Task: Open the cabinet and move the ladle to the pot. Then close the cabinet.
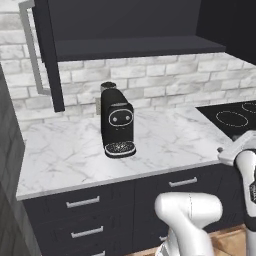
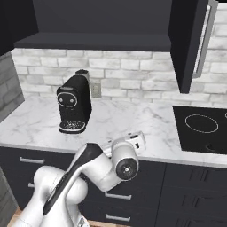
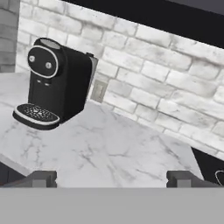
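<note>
The cabinet (image 1: 135, 30) hangs on the wall above the white marble surface (image 1: 65, 155), and its doors stand swung out. In the left base view one door (image 1: 47, 50) is seen edge-on at the left, with a long silver bar handle (image 1: 31, 47) on its outer face. In the right base view the other door (image 2: 188, 42) juts forward at the right with its own silver handle (image 2: 206, 37). The inside of the cabinet is dark; what lies in it cannot be made out.

A black coffee machine (image 1: 117, 122) stands on the surface, near the white brick wall (image 1: 160, 80), its round drip tray at the front. No brand, label or writing can be read on it or anywhere else. Just behind it a small wall socket (image 3: 99, 90) sits in the brick.

To the right a black cooktop (image 2: 201, 128) is set into the surface, with thin white burner rings drawn on it. Below the surface runs a row of black drawers (image 1: 82, 202) with short horizontal silver handles.

The hand (image 3: 111, 178) is wide apart and holds nothing: its two dark fingertips (image 3: 41, 178) stand near opposite sides at the bottom of the hand view, above the front edge of the surface, pointing towards the brick wall to the right of the coffee machine. In the right base view the hand (image 2: 133, 141) lies over the front of the surface, between the coffee machine and the cooktop.
</note>
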Controlling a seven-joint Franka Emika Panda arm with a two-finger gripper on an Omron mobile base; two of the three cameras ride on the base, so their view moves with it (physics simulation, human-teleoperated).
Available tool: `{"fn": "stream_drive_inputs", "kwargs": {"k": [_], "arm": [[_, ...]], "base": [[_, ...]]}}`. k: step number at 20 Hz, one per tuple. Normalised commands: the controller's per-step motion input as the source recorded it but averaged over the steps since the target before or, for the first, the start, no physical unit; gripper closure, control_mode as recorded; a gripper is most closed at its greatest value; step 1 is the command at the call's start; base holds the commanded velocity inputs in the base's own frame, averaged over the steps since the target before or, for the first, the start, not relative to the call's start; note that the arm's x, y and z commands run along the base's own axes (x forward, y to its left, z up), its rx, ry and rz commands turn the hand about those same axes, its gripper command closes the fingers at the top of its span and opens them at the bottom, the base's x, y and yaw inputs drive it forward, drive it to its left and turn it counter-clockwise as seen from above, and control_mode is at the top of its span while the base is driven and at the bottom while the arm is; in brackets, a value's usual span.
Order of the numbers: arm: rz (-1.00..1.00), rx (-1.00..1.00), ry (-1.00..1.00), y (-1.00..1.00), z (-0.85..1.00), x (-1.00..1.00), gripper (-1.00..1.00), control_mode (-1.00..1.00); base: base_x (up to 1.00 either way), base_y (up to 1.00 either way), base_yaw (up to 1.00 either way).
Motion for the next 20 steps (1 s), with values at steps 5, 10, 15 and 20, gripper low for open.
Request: {"fn": "stream_drive_inputs", "kwargs": {"k": [5,10,15,20], "arm": [[0.1,0.05,-0.18,-0.7,0.22,0.0,-1.0,-1.0],[0.14,-0.05,-0.25,-0.38,0.29,0.0,-1.0,-1.0],[0.19,-0.07,-0.29,-0.22,0.52,0.02,-1.0,-1.0],[0.2,-0.07,-0.3,-0.04,0.59,0.0,-1.0,-1.0]], "base": [[0.0,0.0,0.0],[0.0,0.0,0.0],[0.0,0.0,0.0],[0.0,0.0,0.0]]}}
